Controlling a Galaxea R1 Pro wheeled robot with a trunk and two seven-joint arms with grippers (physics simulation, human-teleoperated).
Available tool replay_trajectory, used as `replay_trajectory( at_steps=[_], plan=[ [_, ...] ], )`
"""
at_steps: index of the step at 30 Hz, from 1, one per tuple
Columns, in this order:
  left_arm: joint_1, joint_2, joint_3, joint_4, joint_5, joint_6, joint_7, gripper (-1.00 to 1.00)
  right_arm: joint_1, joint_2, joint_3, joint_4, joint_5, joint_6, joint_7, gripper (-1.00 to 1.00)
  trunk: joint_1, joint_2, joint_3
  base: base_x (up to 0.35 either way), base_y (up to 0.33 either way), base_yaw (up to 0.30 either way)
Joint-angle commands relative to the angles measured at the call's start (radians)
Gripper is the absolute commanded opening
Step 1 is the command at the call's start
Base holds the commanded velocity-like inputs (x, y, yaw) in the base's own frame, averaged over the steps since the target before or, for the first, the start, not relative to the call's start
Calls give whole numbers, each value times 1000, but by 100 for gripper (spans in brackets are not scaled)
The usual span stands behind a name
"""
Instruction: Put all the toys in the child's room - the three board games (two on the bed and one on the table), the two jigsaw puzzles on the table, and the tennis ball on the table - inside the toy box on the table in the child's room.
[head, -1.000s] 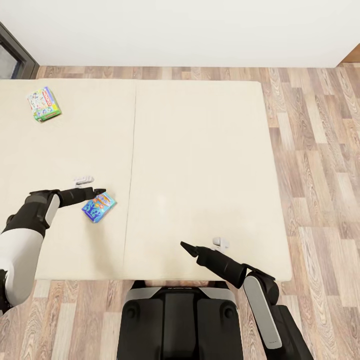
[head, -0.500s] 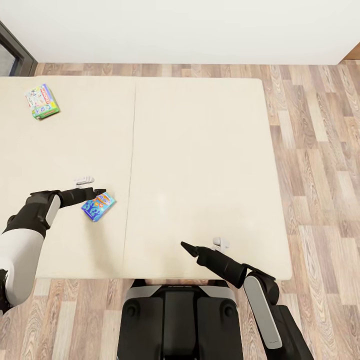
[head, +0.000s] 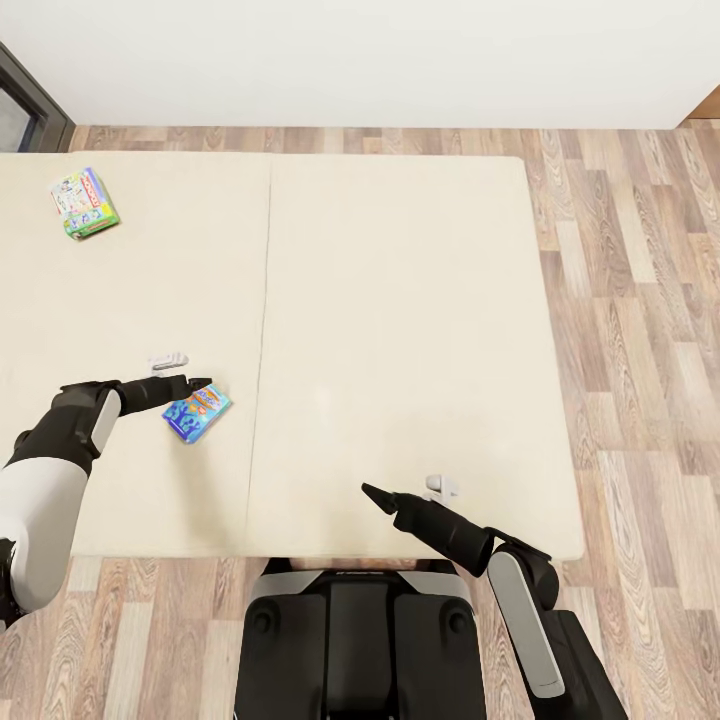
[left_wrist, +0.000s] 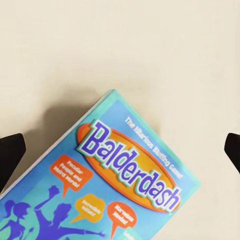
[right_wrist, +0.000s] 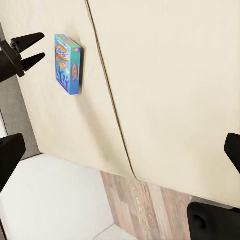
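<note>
Head: left gripper (head: 203, 384) spread, empty, hovering above blue board game (head: 197, 412) at bed's (head: 400, 300) 8 o'clock; Monopoly box (head: 85, 203) at 10 | Left wrist: Balderdash cover between parted fingers (left_wrist: 10, 152) | Right wrist: right gripper (right_wrist: 120, 155) wide apart, empty

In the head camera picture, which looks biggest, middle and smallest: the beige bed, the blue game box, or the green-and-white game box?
1. Beige bed, by far the biggest.
2 and 3. Blue game box and green-and-white game box look about alike; the green one lies farther away, so no ranking.
</note>
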Motion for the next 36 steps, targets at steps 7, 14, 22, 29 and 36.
replay_trajectory(
  at_steps=[7,14,22,29,36],
  plan=[
    [0,0,5,-1,-3,0,-9,100,0,1,-1,-1,0,5,3,100,0,-1,-1,0,0,0],
    [0,0,5,-1,-2,-6,-10,100,0,1,-1,-1,1,5,3,100,0,-1,-1,0,0,0],
    [0,-1,5,-1,-2,-6,-9,100,0,1,-2,-1,0,4,3,100,0,-1,-1,0,0,0],
    [0,-1,5,-1,-3,-7,-9,100,0,1,-2,-1,0,5,3,100,0,-1,-1,0,0,0],
    [0,-1,5,-1,-3,-7,-9,100,0,-2,-3,-1,0,5,3,100,0,-1,-7,0,0,0]
  ],
)
